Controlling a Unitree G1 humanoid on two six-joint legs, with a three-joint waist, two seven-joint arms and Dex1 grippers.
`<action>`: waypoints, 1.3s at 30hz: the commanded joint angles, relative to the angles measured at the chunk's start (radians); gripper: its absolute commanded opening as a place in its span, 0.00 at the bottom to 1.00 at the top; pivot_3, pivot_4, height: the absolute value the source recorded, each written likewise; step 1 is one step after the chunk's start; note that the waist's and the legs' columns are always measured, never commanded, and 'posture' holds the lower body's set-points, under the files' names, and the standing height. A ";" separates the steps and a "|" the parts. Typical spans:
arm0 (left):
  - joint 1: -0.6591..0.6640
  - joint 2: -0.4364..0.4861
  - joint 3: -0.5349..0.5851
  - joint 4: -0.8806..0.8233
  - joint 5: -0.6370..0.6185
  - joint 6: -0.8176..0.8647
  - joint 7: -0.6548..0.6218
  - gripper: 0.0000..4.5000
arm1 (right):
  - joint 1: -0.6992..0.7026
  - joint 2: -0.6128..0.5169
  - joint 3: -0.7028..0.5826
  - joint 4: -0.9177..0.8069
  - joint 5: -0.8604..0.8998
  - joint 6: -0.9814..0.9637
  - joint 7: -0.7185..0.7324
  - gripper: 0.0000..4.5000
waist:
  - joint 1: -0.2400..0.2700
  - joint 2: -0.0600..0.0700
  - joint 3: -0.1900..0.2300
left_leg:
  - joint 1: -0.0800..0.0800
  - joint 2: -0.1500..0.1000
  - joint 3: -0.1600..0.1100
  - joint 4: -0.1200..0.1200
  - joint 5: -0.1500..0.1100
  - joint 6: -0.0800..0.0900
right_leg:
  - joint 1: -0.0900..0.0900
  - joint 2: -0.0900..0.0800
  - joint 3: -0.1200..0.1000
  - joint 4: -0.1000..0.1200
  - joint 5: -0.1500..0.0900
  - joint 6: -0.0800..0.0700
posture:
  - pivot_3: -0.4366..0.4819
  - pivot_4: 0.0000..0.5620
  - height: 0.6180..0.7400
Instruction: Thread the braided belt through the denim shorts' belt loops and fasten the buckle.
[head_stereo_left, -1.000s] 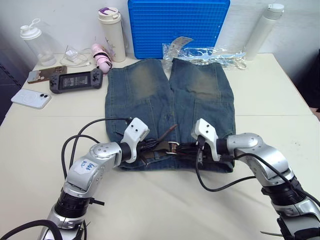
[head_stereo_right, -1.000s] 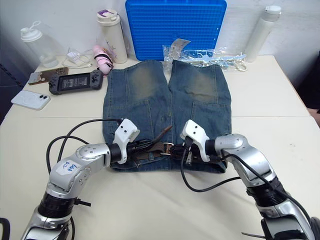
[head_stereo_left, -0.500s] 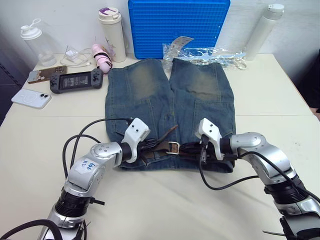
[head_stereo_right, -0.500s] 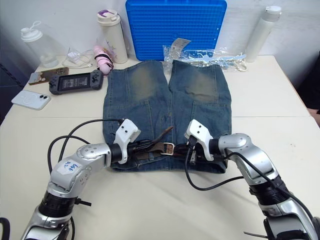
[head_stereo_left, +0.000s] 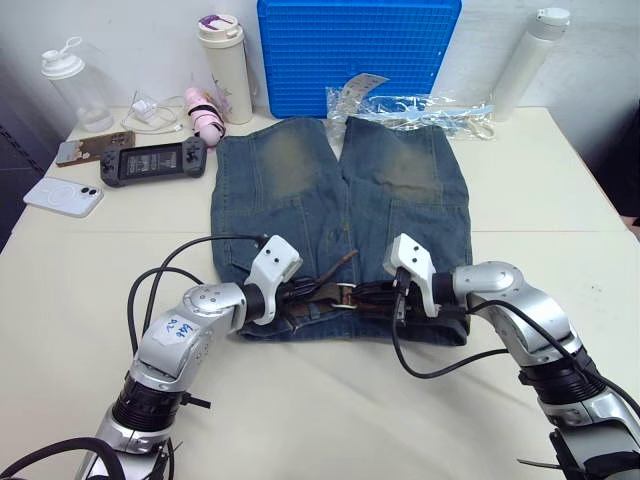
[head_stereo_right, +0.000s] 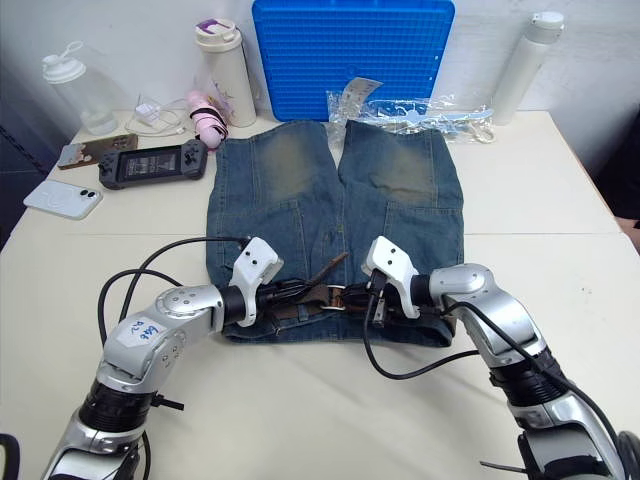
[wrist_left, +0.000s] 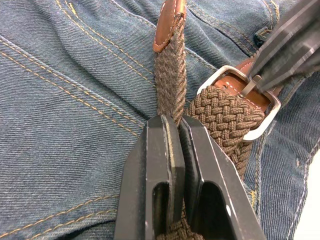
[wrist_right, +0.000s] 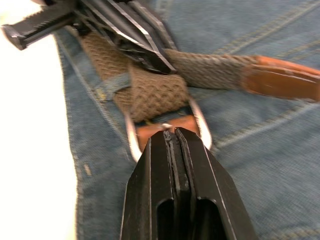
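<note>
The denim shorts (head_stereo_left: 340, 190) lie flat with the waistband nearest me. The braided belt (head_stereo_left: 318, 293) runs along the waistband and passes under a belt loop (wrist_right: 112, 91). Its leather-tipped end (wrist_left: 169, 20) sticks up over the denim. My left gripper (wrist_left: 174, 120) is shut on the strap just beside the silver buckle (wrist_left: 260, 107). From the other side, my right gripper (wrist_right: 171, 131) has its tips together, touching the buckle's prong (wrist_left: 248, 86) and the leather behind it. In the head view both grippers (head_stereo_left: 300, 292) (head_stereo_left: 368, 293) meet at the buckle (head_stereo_left: 345, 294).
A blue grid board (head_stereo_left: 355, 50) leans at the back. A clear bag of hangers (head_stereo_left: 420, 105) lies before it. A thermos (head_stereo_left: 225, 65), a pink object (head_stereo_left: 203, 112), a game console (head_stereo_left: 152, 160), a phone (head_stereo_left: 62, 197) and a shaker bottle (head_stereo_left: 72, 90) stand left, a white bottle (head_stereo_left: 525, 60) right.
My right gripper drew back to the right half a second ago and has returned to the buckle. The left gripper has kept its hold on the strap.
</note>
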 joint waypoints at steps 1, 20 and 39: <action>0.010 -0.009 -0.021 -0.008 0.002 0.010 -0.005 0.00 | -0.031 -0.011 -0.014 -0.003 0.003 -0.004 0.021 0.01 | -0.001 0.000 0.000 | 0.000 0.000 0.000 0.000 0.000 0.000 | 0.000 0.000 0.000 0.000 0.000 0.000 | 0.48 0.27 0.61; 0.046 0.100 0.002 0.036 0.070 -0.033 -0.007 0.00 | -0.120 0.099 0.078 0.231 -0.074 -0.126 0.125 0.01 | -0.010 0.000 0.000 | 0.001 0.001 0.001 0.000 0.000 0.000 | 0.000 0.001 0.000 0.000 0.000 -0.001 | 0.48 0.27 0.61; 0.064 0.111 -0.012 0.036 0.100 -0.069 -0.010 0.00 | -0.168 0.149 0.068 0.326 -0.076 -0.134 0.198 0.01 | -0.017 0.001 -0.001 | 0.002 0.002 0.001 0.000 0.000 -0.001 | 0.000 0.001 0.000 0.001 -0.001 -0.001 | 0.48 0.27 0.61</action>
